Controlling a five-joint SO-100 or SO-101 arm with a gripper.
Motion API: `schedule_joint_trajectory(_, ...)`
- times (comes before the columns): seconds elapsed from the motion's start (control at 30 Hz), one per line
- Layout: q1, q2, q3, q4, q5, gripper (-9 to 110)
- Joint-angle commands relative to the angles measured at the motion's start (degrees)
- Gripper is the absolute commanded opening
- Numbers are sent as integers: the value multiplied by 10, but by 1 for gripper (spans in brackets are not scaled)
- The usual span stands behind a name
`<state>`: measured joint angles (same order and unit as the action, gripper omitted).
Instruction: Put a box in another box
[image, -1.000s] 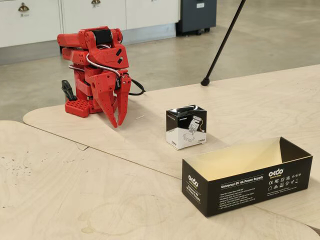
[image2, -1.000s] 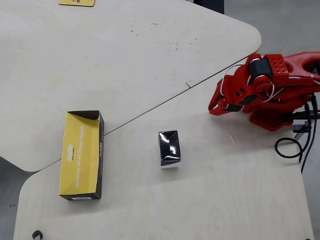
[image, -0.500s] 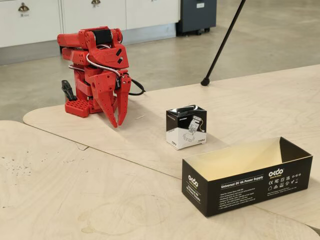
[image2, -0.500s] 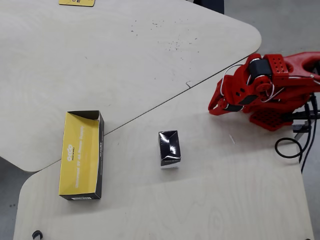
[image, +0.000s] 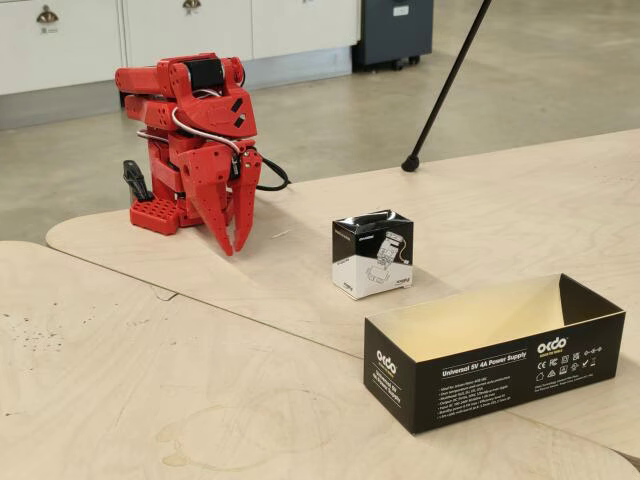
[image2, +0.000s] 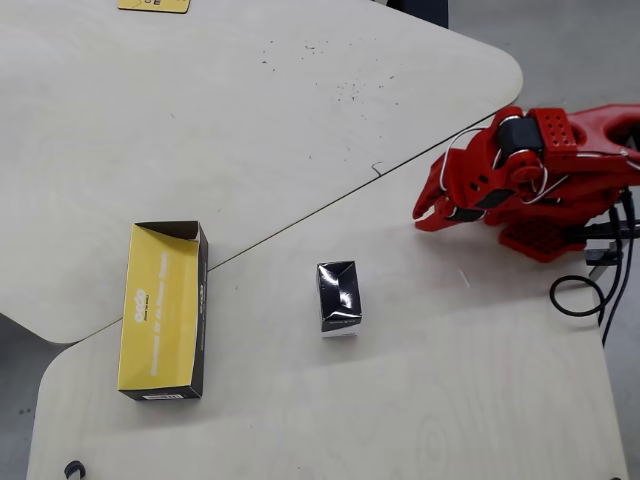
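The small glossy black-and-white box (image: 372, 254) stands on the table; it shows from above in the overhead view (image2: 338, 296). The long black box (image: 495, 350) with a tan inside lies open-topped nearer the fixed camera, empty; in the overhead view (image2: 163, 309) it sits left of the small box. My red gripper (image: 234, 245) points down beside the arm's base, fingers together, holding nothing, well apart from both boxes. In the overhead view the gripper (image2: 424, 217) is right of the small box.
The arm's red base (image: 160, 213) stands at the table's far edge with a black cable (image2: 580, 295) beside it. A black tripod leg (image: 440, 95) touches the table's far edge. A seam (image2: 300, 225) runs between two tabletops. A yellow item (image2: 152, 5) lies at the overhead view's top edge.
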<state>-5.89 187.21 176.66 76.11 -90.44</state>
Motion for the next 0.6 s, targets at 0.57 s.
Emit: schedule_joint_trajectory(0.57, -47, -677, -1164, 267, 781, 27)
